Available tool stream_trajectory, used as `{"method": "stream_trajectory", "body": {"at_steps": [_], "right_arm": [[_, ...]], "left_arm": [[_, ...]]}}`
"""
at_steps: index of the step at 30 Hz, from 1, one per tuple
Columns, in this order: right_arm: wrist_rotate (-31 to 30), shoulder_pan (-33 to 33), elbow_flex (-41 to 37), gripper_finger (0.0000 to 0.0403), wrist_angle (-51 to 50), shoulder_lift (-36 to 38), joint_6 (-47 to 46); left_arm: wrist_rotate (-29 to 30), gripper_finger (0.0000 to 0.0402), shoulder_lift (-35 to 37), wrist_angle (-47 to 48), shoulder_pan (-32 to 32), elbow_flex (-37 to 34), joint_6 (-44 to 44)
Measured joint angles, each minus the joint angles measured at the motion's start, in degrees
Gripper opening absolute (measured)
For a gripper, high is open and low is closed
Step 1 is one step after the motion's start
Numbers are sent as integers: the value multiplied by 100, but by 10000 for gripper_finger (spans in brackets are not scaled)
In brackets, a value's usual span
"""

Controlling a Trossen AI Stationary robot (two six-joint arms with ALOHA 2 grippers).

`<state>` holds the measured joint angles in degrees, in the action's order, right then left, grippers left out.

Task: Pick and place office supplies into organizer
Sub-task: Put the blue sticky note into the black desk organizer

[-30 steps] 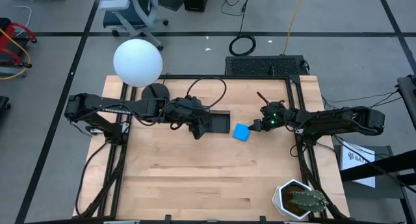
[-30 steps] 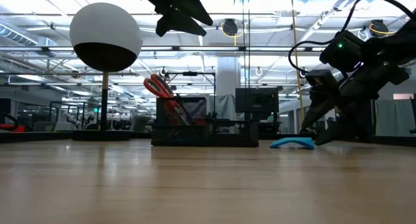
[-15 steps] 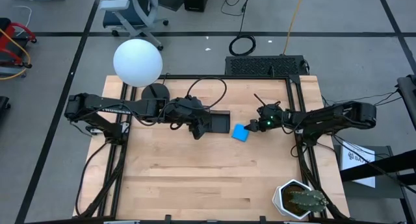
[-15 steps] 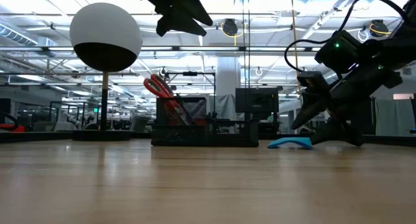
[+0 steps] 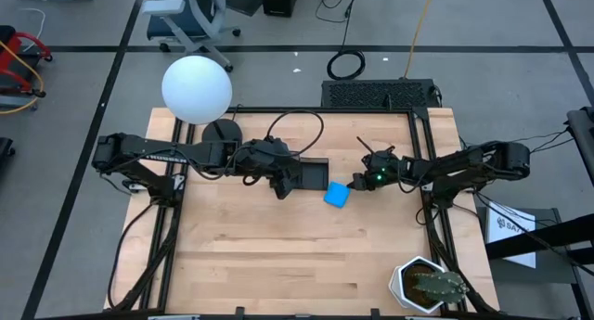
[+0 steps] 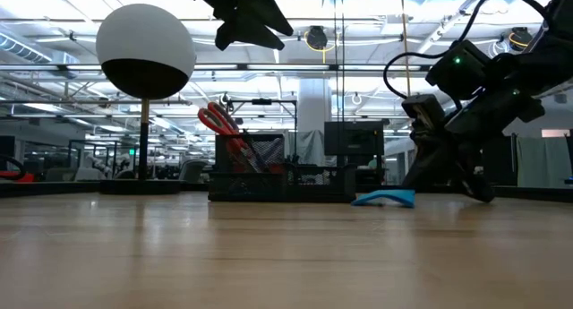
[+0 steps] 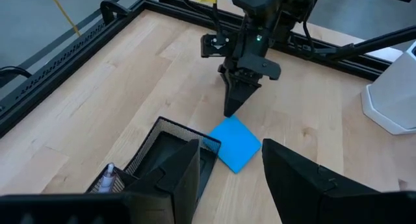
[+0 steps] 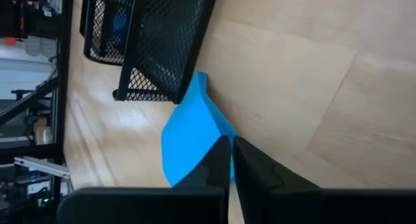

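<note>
1. Right gripper [image 5: 355, 183] sits low at the table, fingers pinched together to a point at the edge of the blue pad [image 5: 337, 195]. Whether that edge is actually caught between the tips I cannot tell; the right wrist view shows the closed tips against the pad's border.
2. Blue pad lies on the wood just beside the organizer [image 5: 311, 174], one corner touching or nearly touching its mesh wall. In the low view the pad bows upward, edges down: thin, flexible, smooth, bright.
3. Doing the step well, by my reading: confirm a real bite on the edge before lifting; a floppy sheet can slip out of a tip pinch. Lift slowly, clear the mesh rim, then lower into an open compartment.
4. Organizer: black wire mesh, rectangular, rigid. Red-handled scissors [image 6: 219, 123] stand in it, handles up.
5. Left gripper [image 5: 281, 185] hovers above the organizer, fingers apart, empty.
6. Table [image 5: 278, 255]: pale wood planks, matte.
</note>
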<state>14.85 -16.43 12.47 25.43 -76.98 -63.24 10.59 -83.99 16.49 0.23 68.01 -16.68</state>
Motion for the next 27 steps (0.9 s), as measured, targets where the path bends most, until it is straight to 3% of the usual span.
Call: {"method": "stream_trajectory", "body": {"at_steps": [3,10,17,22,27], "right_arm": [[30,1,-4,2,132,1,-42],[188,-1,-20,25,953,-14,-80],[194,-80,-26,37,1122,-21,28],[423,-82,-27,41,1166,-21,97],[499,-80,-23,42,1226,-13,77]], "left_arm": [[-147,173,-1,11,0,0,-2],[-1371,173,-2,732,-291,-4,672],[-1294,173,-7,901,-608,-7,969],[-1430,172,-481,410,-595,-17,586],[-1662,173,-1279,-1215,-640,-8,-139]]}}
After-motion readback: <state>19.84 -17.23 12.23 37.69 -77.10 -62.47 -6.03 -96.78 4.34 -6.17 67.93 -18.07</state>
